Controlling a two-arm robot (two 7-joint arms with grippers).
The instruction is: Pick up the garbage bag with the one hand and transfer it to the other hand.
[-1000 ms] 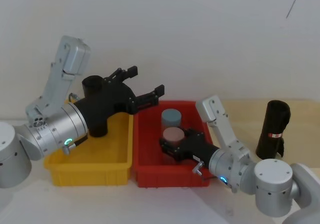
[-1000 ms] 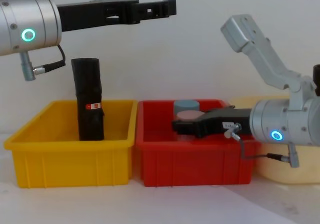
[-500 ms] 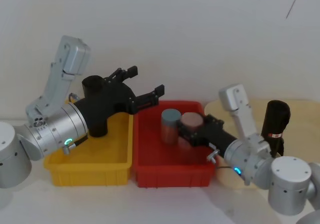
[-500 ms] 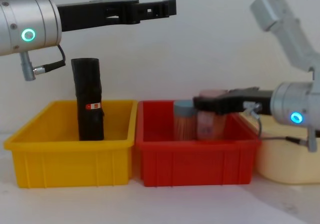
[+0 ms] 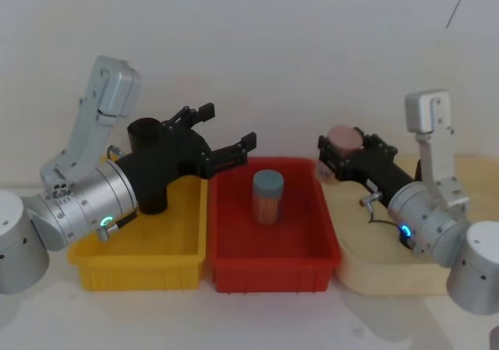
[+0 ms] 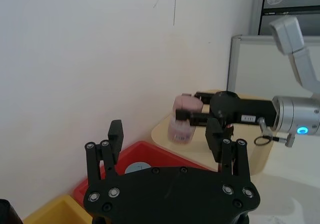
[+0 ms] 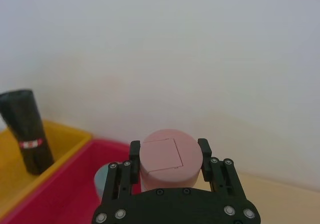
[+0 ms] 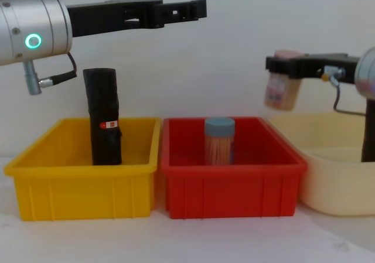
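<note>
The garbage bag, a black roll with a white band and red mark, stands upright at the back of the yellow bin; it also shows in the head view and the right wrist view. My left gripper hovers open and empty above that bin, higher than the roll's top and reaching past it towards the red bin. My right gripper is shut on a pink-lidded jar, held in the air over the beige basin.
A red bin sits between the yellow bin and the basin, with a blue-lidded jar of sticks standing in it. A white wall runs close behind all three containers.
My right gripper lifted the pink-lidded jar out of the red bin and carried it right and up, over the beige basin. The left arm and the roll stayed still.
</note>
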